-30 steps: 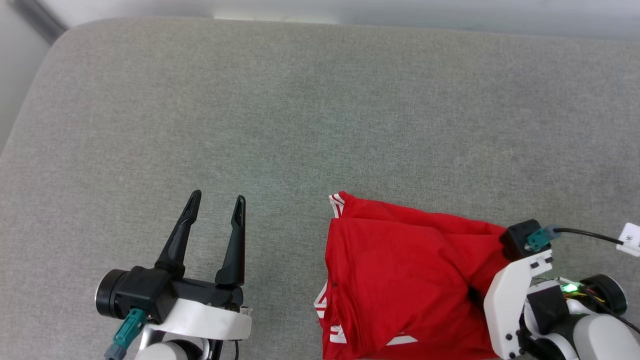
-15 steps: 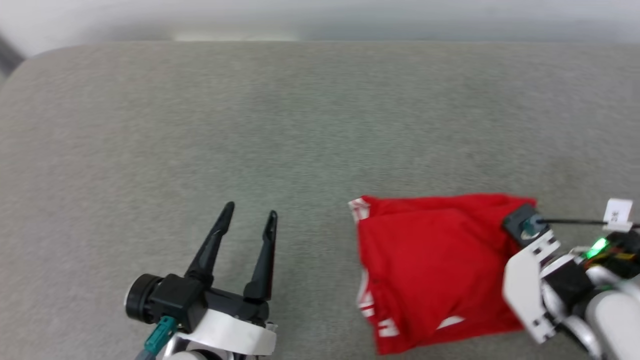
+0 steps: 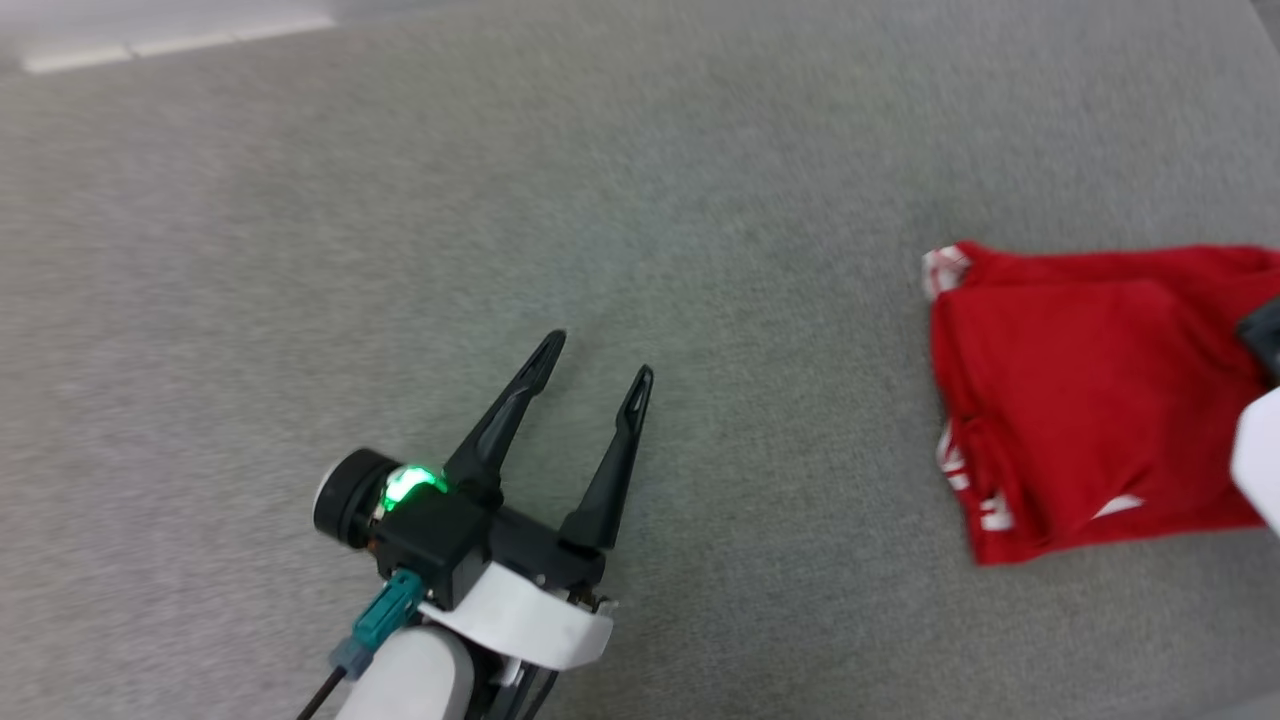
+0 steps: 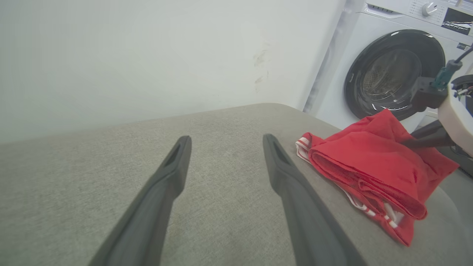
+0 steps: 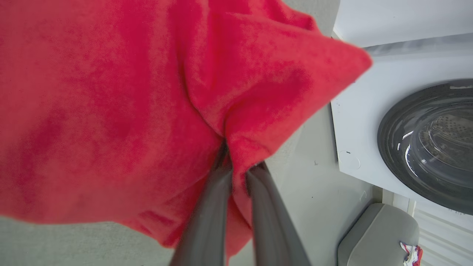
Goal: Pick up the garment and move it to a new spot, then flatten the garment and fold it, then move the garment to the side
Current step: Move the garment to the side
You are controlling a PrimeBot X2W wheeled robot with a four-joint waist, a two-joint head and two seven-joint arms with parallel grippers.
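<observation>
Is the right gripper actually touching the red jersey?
Touching. The right wrist view shows the right gripper shut on a fold of the garment, with red cloth pinched between its jaws.

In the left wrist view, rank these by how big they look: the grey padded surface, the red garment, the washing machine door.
1. grey padded surface
2. red garment
3. washing machine door, farther off and partly hidden

Soft matt cloth garment [image 3: 1080, 400], coarse grey woven cushion [image 3: 700, 200], glossy glass washer door [image 4: 391, 77].
</observation>
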